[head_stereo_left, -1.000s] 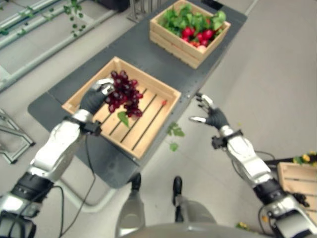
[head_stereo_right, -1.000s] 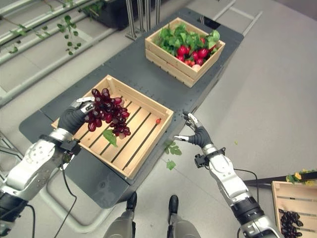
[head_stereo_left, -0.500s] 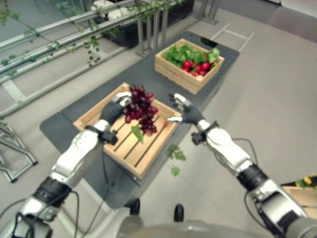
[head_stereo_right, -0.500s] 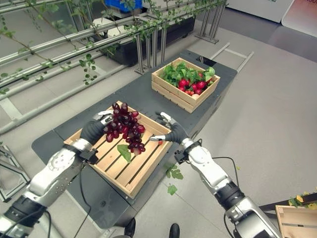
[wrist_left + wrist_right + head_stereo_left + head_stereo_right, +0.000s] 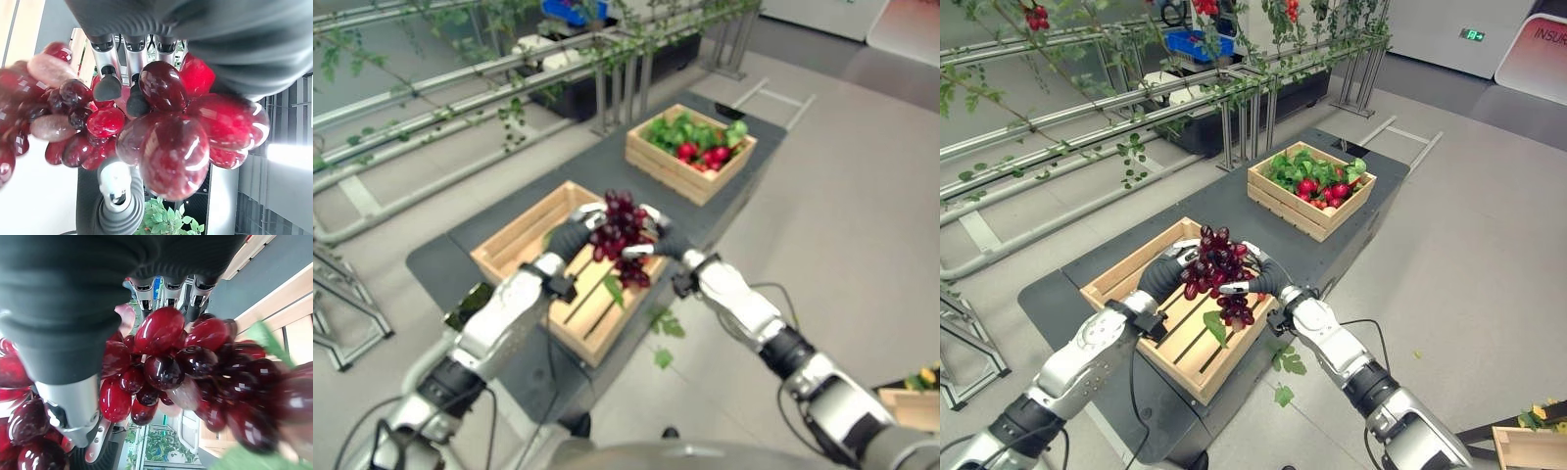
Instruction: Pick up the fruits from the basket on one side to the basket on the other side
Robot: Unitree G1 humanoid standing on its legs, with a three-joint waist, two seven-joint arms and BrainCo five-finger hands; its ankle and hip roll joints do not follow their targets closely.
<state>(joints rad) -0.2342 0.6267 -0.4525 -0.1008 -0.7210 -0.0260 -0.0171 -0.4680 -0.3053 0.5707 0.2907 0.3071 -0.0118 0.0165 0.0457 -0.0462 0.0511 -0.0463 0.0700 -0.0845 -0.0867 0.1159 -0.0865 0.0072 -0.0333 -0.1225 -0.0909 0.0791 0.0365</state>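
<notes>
Now both robot hands, left (image 5: 1167, 275) and right (image 5: 1268, 276), clasp the grape bunch (image 5: 1221, 273) above the slatted crate (image 5: 1116, 284).

Left hand (image 5: 1167, 275) and right hand (image 5: 1268, 273), fingers curled

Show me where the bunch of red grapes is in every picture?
Left eye view: bunch of red grapes at centre, between the left hand and right hand, above the near crate.
Right eye view: centre, above the same crate.
Left wrist view: up close, under the fingers.
Right wrist view: up close.
Shared landmark: near crate.
</notes>
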